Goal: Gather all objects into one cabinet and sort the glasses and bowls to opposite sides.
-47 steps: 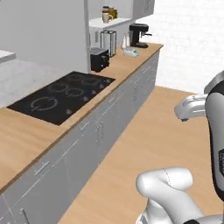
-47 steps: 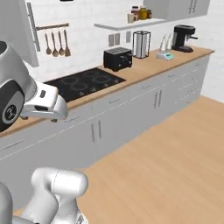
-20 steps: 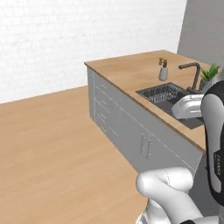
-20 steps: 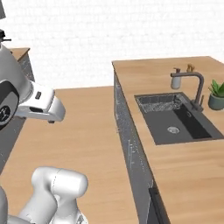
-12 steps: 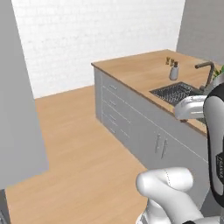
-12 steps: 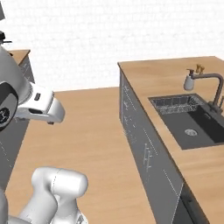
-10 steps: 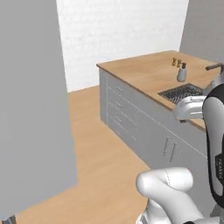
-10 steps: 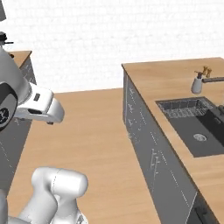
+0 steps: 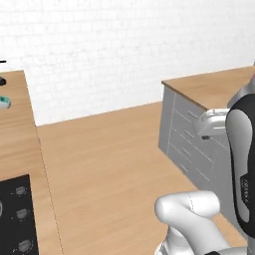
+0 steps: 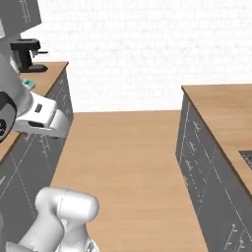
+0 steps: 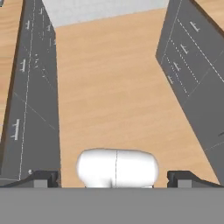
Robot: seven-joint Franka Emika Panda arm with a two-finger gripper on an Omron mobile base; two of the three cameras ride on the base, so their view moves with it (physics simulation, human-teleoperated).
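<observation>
The two-finger gripper (image 11: pixel 114 177) stands wide, its dark fingertips (image 11: pixel 43 177) far apart at the bottom of the hand view, with nothing between them. It looks down on the bare wooden floor (image 11: pixel 113 96) of an aisle between two runs of grey drawer-fronted cabinets (image 11: pixel 33 100). A black coffee machine (image 10: pixel 24 55) stands on the wooden counter (image 10: pixel 47 74) far ahead to the left, with a small teal object (image 10: pixel 27 83) beside it, well apart from the gripper.
</observation>
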